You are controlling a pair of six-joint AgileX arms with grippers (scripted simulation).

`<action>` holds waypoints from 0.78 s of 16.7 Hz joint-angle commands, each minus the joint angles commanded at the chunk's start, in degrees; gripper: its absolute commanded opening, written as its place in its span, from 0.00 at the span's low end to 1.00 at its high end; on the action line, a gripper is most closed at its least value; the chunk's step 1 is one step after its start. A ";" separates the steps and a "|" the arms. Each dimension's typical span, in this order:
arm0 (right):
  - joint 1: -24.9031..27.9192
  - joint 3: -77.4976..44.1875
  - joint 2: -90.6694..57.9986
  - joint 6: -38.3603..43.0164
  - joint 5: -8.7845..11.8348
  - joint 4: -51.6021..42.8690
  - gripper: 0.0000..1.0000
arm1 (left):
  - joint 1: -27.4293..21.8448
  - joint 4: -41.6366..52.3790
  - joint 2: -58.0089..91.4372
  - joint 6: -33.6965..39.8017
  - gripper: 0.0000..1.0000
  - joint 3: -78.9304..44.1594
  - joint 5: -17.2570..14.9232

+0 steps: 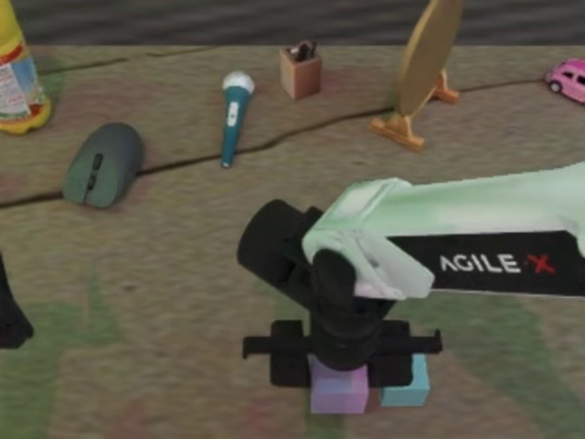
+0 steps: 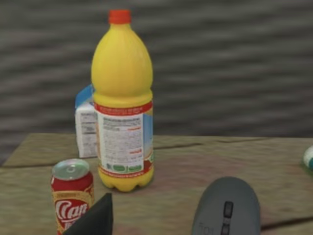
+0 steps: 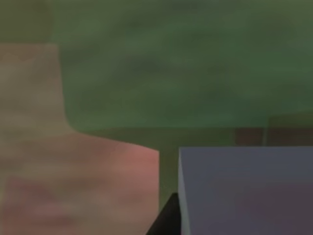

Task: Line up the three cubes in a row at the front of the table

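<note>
Right end effector (image 1: pixel 340 370) low over the front edge of the tabletop (image 1: pixel 164 320), straight above the pale lilac cube (image 1: pixel 338 395); arm reaches in from the right edge, wrist pointing down. Finger spacing: cannot tell. Teal cube (image 1: pixel 409 388) just right of the lilac one. Left end effector (image 1: pixel 9 315) parked at left edge. Mottled olive surface, dark crack across. Far side: mouse (image 1: pixel 102 165), microphone (image 1: pixel 234 114).

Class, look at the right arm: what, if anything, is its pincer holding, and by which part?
It cannot be told: the right pincer sits directly over the pale lilac cube, fingers hidden.
</note>
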State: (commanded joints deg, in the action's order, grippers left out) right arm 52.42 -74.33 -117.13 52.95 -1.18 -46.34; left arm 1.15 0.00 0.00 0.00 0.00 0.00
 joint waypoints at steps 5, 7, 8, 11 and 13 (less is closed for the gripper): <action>0.00 0.00 0.00 0.00 0.00 0.00 0.30 | 0.00 0.00 0.00 0.00 1.00 0.00 0.00; 0.00 0.00 0.00 0.00 0.00 0.00 0.45 | 0.00 0.00 0.00 0.00 1.00 0.00 0.00; 0.00 0.00 0.00 0.00 0.00 0.00 0.53 | 0.00 0.00 0.00 0.00 1.00 0.00 0.00; 0.00 0.00 0.00 0.00 0.00 0.00 0.75 | 0.00 0.00 0.00 0.00 1.00 0.00 0.00; 0.00 0.00 0.00 0.00 0.00 0.00 0.90 | 0.00 0.00 0.00 0.00 1.00 0.00 0.00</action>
State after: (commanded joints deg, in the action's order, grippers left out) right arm 52.42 -74.33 -117.13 52.95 -1.18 -46.34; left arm 1.15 0.00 0.00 0.00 0.00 0.00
